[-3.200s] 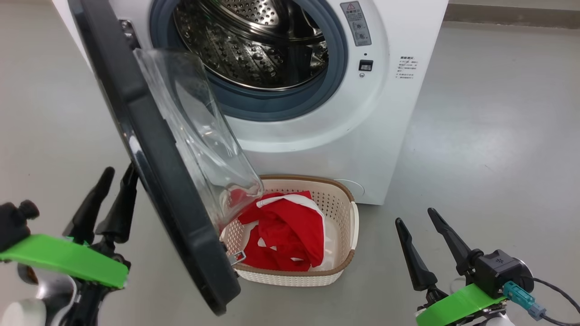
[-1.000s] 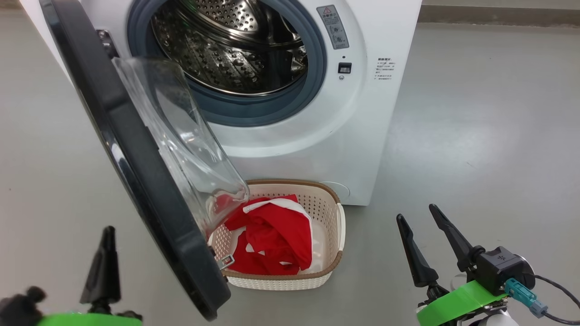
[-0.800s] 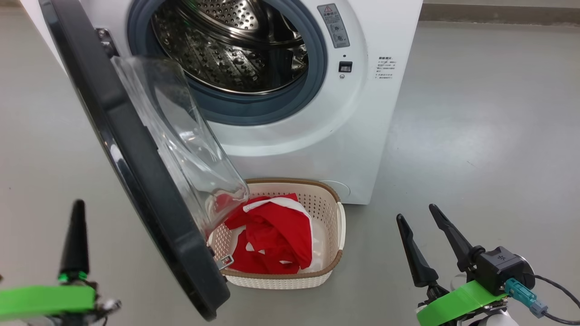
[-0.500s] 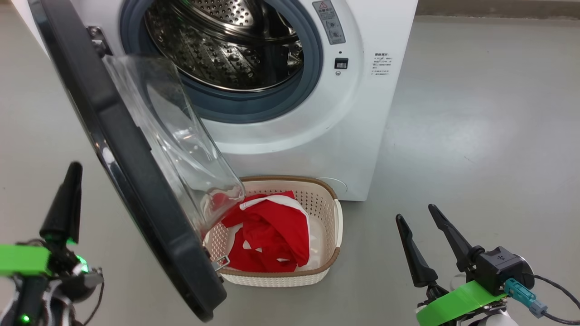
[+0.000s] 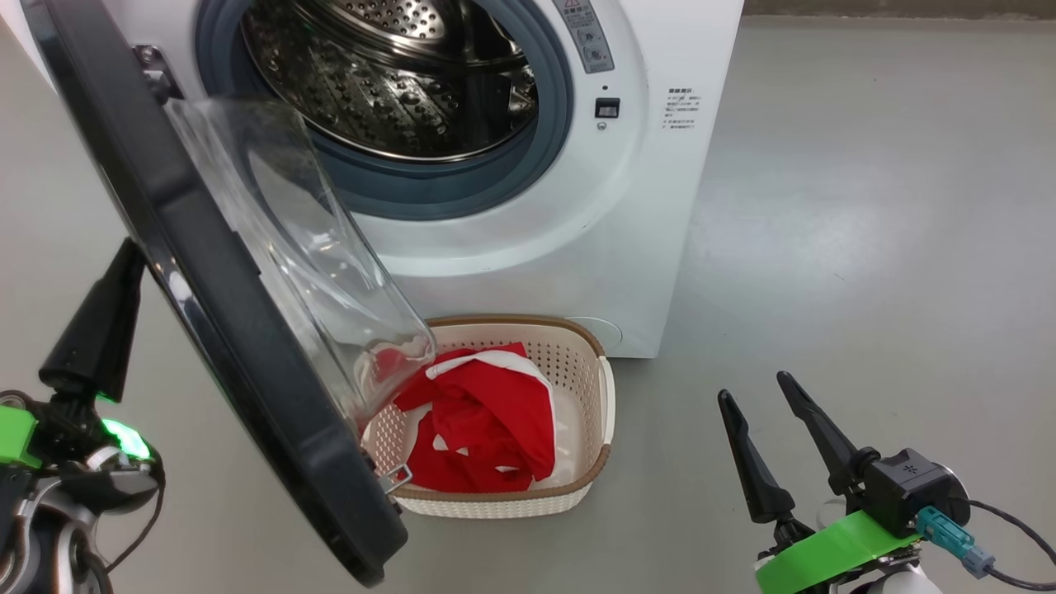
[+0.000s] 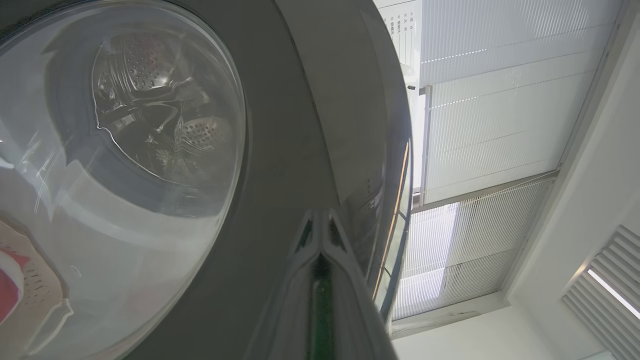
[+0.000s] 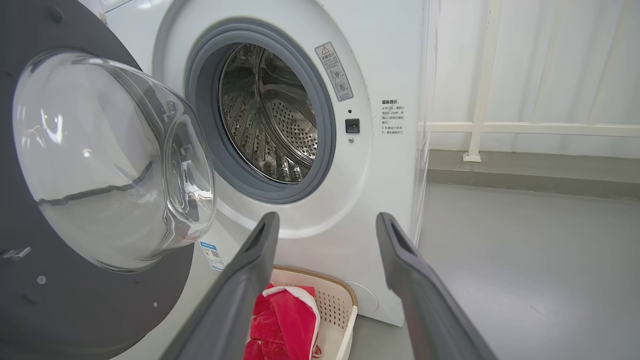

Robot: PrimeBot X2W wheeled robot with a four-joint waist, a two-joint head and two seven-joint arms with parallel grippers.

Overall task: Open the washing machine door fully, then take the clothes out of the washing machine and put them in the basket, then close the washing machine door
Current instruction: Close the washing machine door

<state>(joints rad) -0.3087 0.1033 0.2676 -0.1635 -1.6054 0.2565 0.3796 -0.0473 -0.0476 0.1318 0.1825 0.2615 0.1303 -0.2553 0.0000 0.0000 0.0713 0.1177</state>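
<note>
Washing machine door (image 5: 239, 330) standing open at the left of the washing machine (image 5: 627, 247), its glass bowl overhanging the left end of the basket (image 5: 606, 396). The clothes (image 5: 478, 421) lie heaped in the basket, which sits on the floor (image 5: 866, 206) just before the machine's front. Steel drum (image 5: 388, 91) exposed. Left gripper (image 5: 124, 268), fingers pressed together and holding nothing, points at the door's outer black rim; contact cannot be told. Right gripper (image 5: 755, 388), fingers spread and empty, hovers well right of the basket.

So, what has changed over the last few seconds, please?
The left gripper shut, dipped, then rose beside the outer face of the washing machine door. The right gripper stayed open and still, the clothes in the basket, the door open.
</note>
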